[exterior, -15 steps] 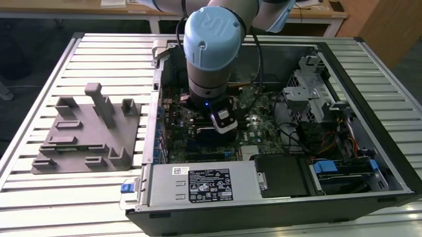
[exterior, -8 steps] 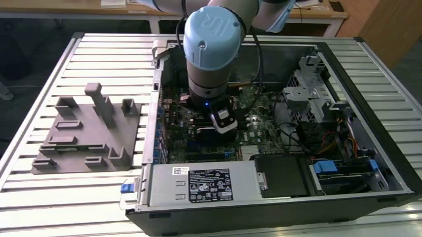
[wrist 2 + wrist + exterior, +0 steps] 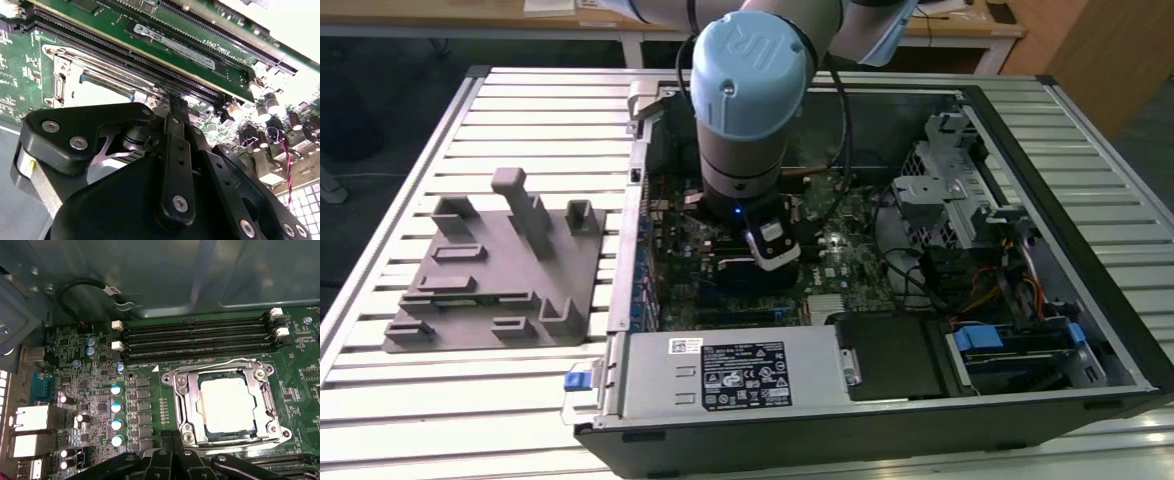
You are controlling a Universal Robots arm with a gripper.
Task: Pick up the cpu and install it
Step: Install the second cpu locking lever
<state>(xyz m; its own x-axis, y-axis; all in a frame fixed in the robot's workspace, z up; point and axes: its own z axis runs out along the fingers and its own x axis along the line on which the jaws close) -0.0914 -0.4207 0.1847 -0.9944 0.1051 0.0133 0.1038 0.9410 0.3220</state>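
The cpu [image 3: 227, 405] is a pale silver square lying flat in the motherboard socket, ringed by a metal retention frame [image 3: 182, 390]. In the second wrist view the cpu [image 3: 102, 92] shows partly behind the gripper's black body. My gripper [image 3: 172, 437] hangs just beside the socket's edge, fingers pressed together with nothing between them. Its thin fingertips [image 3: 169, 97] reach the socket's frame near a wire lever. In the exterior view the gripper [image 3: 767, 262] is down inside the open computer case, over the middle of the motherboard [image 3: 854, 250].
A large grey fixture [image 3: 494, 270] with raised blocks lies on the slatted table at the exterior view's left. Inside the case are the power supply [image 3: 720, 370], a drive cage [image 3: 947, 190], cables [image 3: 947, 270] and empty memory slots [image 3: 195, 340].
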